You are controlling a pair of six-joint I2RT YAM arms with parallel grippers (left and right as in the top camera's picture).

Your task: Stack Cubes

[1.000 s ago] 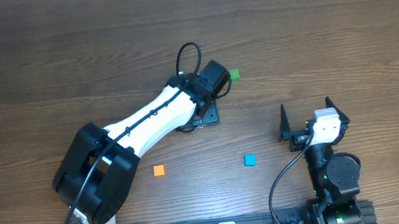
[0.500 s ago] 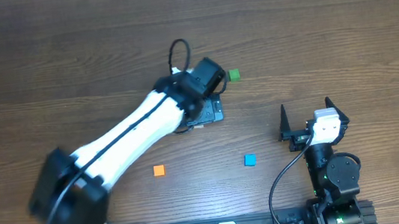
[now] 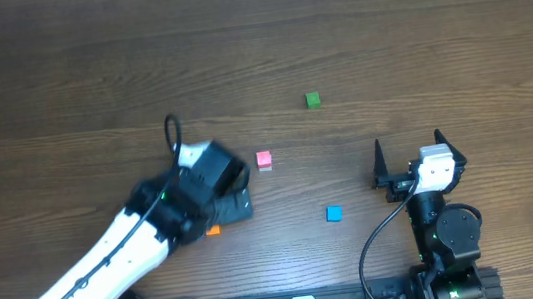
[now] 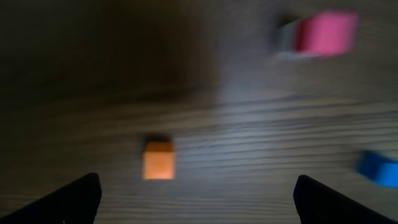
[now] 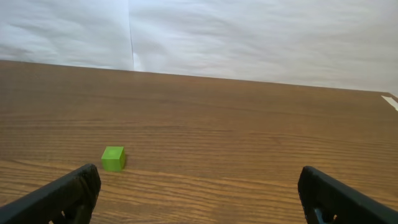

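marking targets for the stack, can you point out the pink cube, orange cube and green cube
pink cube [image 3: 263,158], top view, middle of its top face
orange cube [image 4: 158,163], left wrist view, middle of its visible face
green cube [image 5: 113,160], right wrist view, side facing the camera

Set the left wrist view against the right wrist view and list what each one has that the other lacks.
Left wrist view, not the right: the orange cube, pink cube and blue cube. Right wrist view, not the left: the green cube and a white backdrop. Both: the wooden table and the arm's own claw, open: left claw, right claw.
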